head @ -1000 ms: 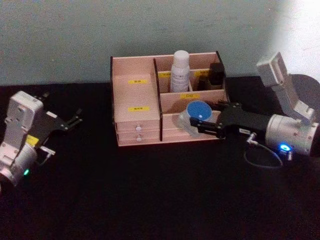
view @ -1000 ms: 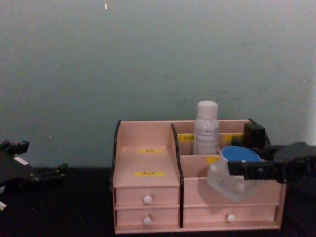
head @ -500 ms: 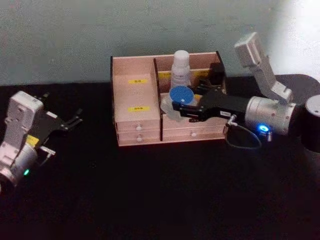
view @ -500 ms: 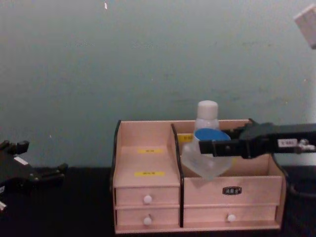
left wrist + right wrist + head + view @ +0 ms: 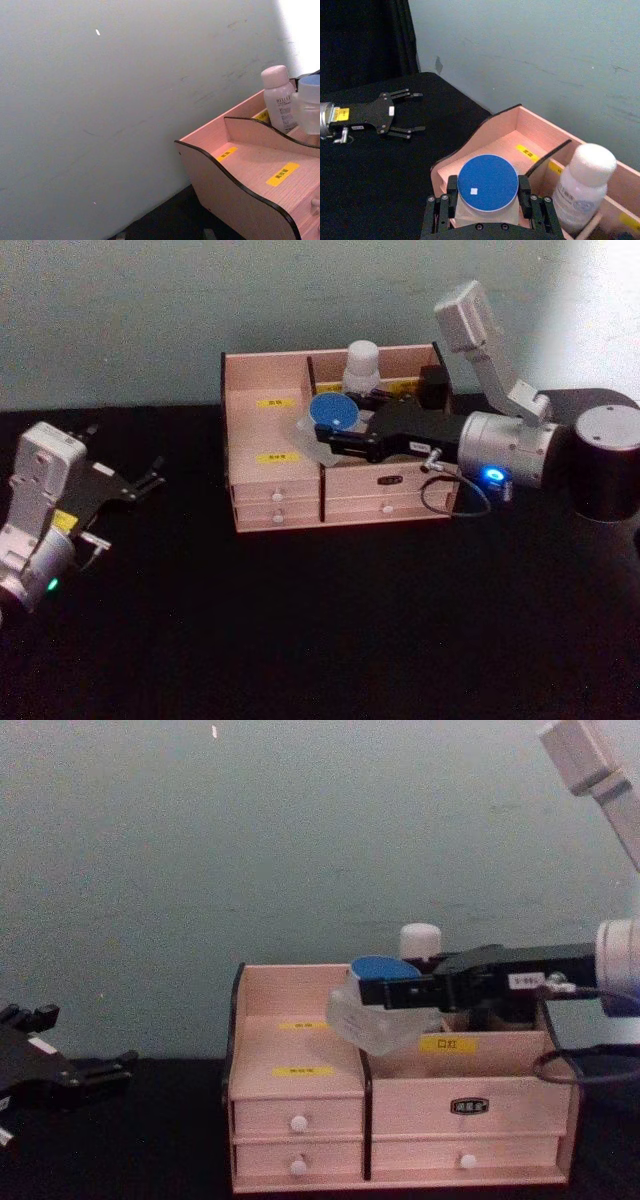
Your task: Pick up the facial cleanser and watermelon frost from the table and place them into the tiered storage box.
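My right gripper is shut on the facial cleanser, a translucent container with a round blue cap. It holds it above the tiered storage box, over the divider between the left stepped section and the right compartments. From the side the facial cleanser hangs about level with the box's upper edge. The right wrist view looks down on the blue cap between the fingers. A white bottle, the watermelon frost, stands upright in a rear compartment. My left gripper rests open at the table's left.
A dark object sits in the box's rear right compartment. The box stands against the pale wall on a black table, with open surface in front of it. A cable loop hangs from my right wrist near the drawers.
My right gripper has carried the facial cleanser up from in front of the box's right drawers and leftward to above the divider. The left arm has not moved.
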Tool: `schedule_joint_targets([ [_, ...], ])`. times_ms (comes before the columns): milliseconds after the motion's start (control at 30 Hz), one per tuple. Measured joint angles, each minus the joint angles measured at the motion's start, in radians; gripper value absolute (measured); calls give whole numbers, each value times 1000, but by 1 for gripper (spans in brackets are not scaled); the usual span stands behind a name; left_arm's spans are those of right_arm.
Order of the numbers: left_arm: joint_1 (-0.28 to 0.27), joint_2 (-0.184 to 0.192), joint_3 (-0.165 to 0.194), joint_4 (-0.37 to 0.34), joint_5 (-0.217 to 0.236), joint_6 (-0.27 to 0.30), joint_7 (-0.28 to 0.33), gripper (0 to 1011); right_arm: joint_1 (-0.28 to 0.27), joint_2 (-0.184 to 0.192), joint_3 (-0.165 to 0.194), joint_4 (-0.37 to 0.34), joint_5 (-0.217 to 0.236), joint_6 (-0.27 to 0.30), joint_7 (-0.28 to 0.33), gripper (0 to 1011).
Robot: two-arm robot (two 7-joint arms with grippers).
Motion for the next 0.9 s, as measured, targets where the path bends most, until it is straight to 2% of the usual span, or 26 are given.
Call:
schedule_joint_targets([
  [467,0,0,0,0,0,0,0,1001,79,-87,-44,118,-34,-12,10,722],
  [900,0,0,0,0,0,0,0,1001,120,-152,-53,216,-42,-26,23,722],
])
